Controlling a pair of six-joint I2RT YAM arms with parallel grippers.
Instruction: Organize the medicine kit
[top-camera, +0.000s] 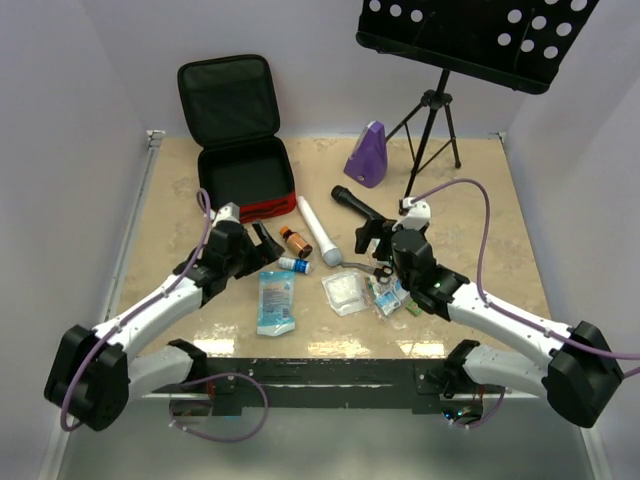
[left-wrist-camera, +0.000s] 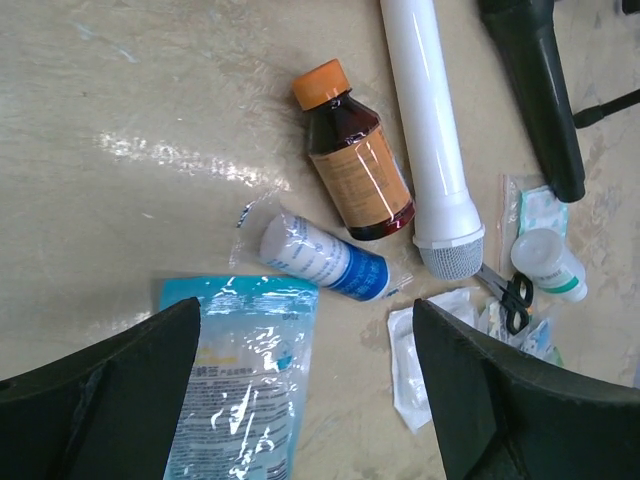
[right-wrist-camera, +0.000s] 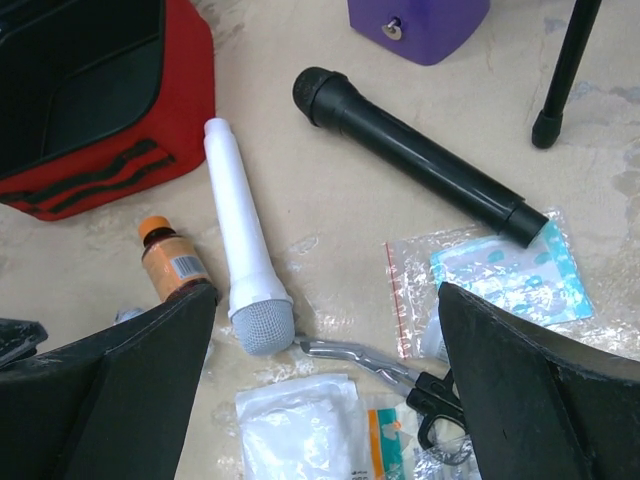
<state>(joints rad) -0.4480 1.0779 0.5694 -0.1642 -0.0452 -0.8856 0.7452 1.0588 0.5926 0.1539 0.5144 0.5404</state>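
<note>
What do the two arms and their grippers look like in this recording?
Both arms match: the left arm and right arm have white links between bulky black joint housings. A thin lilac cable loops from each wrist back along the arm. The left gripper and right gripper have broad, matte black, wedge-shaped fingers. No markings are readable.

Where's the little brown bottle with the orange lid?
In the top view, the brown bottle lies left of centre, right beside the white microphone on its left side, just in front of the open red medicine kit.
</note>
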